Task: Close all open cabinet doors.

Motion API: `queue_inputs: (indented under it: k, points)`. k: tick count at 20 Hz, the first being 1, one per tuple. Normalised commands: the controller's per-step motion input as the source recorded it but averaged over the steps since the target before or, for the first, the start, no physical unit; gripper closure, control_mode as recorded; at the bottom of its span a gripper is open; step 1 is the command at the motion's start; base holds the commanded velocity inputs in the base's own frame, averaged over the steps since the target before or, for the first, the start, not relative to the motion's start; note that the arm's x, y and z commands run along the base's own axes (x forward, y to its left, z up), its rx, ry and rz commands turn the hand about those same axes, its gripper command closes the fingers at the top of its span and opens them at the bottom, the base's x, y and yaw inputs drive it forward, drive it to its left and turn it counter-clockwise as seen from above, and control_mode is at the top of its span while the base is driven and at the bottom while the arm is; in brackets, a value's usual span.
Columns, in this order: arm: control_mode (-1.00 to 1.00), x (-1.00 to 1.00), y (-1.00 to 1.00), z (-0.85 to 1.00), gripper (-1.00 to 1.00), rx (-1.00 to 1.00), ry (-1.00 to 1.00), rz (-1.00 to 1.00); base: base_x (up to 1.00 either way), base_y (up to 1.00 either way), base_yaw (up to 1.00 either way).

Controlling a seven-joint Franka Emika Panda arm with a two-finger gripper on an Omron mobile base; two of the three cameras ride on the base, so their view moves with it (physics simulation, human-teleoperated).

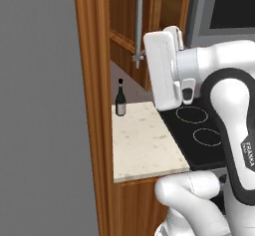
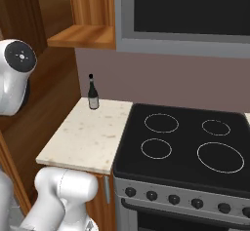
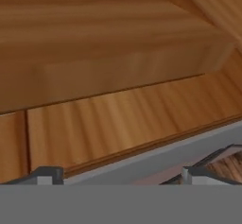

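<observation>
Counter (image 1: 144,145) of pale speckled stone lies nearest, just left of a black stove (image 2: 183,147) with four ringed burners and a row of dark knobs (image 2: 173,198) along its front. At the far left corner of the counter a dark wine bottle (image 1: 120,98) stands upright against the mauve back wall, well apart from the stove. A tall wooden side panel (image 1: 92,105) borders the counter on its left.

Above and beyond the counter, the arm's white hand (image 1: 164,68) is raised close to the cabinet door (image 1: 127,16), a reddish-brown wooden door with a recessed framed panel. Its long silver bar handle (image 1: 139,26) runs vertically, and the lower end of the handle lies just left of the hand. In the left base view the door seems to stand out toward the room, though how far it is swung I cannot tell.

From the hand camera, the gripper (image 3: 118,176) has its two dark fingertips (image 3: 47,175) set well apart, so the claw is released and grasps nothing. Right ahead of them lie wooden panel surfaces seen at very close range.

Farther right, a grey microwave (image 2: 185,15) with a dark window hangs above the stove, beside the open wooden cabinet shelf (image 2: 85,35).
</observation>
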Motion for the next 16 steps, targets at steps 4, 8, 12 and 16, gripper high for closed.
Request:
queue_inputs:
  k: [4, 8, 12, 16]
  points:
    - [-1.00, 0.64, 0.19, 0.00, -1.00, 0.00, 0.00, -0.06, 0.00, 0.00, 0.00]
    - [-1.00, 0.62, 0.01, 0.00, -1.00, 0.00, 0.00, -0.03, 0.00, 0.00, 0.00]
    - [-1.00, 0.61, 0.01, 0.00, -1.00, 0.00, 0.05, -0.04, 0.00, 0.00, 0.00]
    - [-1.00, 0.52, -0.32, 0.00, -1.00, -0.02, 0.10, -0.16, 0.00, 0.00, 0.00]
